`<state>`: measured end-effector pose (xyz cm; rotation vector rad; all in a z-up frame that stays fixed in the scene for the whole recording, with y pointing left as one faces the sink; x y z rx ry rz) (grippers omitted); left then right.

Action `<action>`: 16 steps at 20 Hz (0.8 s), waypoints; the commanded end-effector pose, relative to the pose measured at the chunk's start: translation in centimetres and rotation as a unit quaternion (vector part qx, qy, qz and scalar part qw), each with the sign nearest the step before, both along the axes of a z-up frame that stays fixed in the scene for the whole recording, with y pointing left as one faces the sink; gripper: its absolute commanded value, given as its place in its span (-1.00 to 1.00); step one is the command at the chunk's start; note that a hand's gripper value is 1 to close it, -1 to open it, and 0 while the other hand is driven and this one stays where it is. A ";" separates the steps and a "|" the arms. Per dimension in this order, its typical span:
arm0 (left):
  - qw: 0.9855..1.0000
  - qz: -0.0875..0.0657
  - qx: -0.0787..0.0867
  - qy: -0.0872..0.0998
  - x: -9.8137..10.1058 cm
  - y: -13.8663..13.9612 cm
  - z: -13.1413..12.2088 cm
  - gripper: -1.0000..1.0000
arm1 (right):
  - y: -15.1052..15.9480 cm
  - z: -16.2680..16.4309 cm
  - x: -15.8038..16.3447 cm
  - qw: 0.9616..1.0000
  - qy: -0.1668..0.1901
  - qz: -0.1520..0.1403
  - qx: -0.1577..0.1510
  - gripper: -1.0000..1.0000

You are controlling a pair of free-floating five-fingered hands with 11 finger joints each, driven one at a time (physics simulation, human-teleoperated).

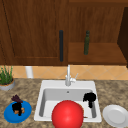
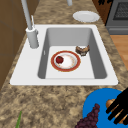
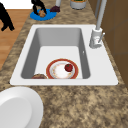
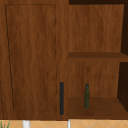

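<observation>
My left hand [image 1: 17, 107] is down on a blue plate [image 1: 10, 117] on the counter left of the sink, fingers curled over a brown bread roll [image 1: 22, 110]. The same hand [image 2: 120, 107] covers the roll [image 2: 110, 103] in the left side view, and the hand [image 3: 38, 5] and roll [image 3: 42, 13] also show at the far end in the right side view. Dark grapes [image 2: 88, 120] lie on the same plate. My right hand [image 1: 89, 97] hangs in the air with relaxed fingers, out in front of the counter [image 3: 5, 17].
The white sink [image 2: 30, 72] holds a red-rimmed plate [image 2: 78, 65] with a small red apple [image 2: 59, 59] and a brown pastry [image 2: 82, 50]. A red ball [image 1: 67, 114] covers the sink's front. There are a faucet [image 1: 68, 76], a white plate [image 1: 115, 115], a potted plant [image 1: 6, 78] and a bottle [image 4: 86, 96].
</observation>
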<state>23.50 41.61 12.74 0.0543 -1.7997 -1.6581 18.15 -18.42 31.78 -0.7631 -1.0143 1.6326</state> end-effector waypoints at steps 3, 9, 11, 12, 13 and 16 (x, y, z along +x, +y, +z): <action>1.000 0.002 0.008 0.001 -1.0 0.0 -1.5 1.00 | 0.0 0.0 0.0 1.000 0.000 0.000 0.000 0.00; 0.998 0.011 0.018 -0.063 -0.4 0.4 -0.2 1.00 | 0.0 0.0 0.0 1.000 0.000 0.000 0.000 0.00; 0.998 0.000 0.014 -0.066 -0.2 0.2 1.4 1.00 | 0.0 0.0 0.0 1.000 0.000 0.000 0.000 0.00; 0.998 -0.001 0.009 -0.066 -0.2 0.3 2.3 1.00 | 0.0 0.0 0.0 1.000 0.000 0.000 0.000 0.00; 0.998 -0.005 0.004 -0.066 -0.4 0.3 3.0 1.00 | 0.0 0.0 0.0 1.000 0.000 0.000 0.000 0.00; 0.998 0.004 0.002 -0.065 -0.3 0.2 5.0 1.00 | 0.0 0.0 0.0 1.000 0.000 0.000 0.000 0.00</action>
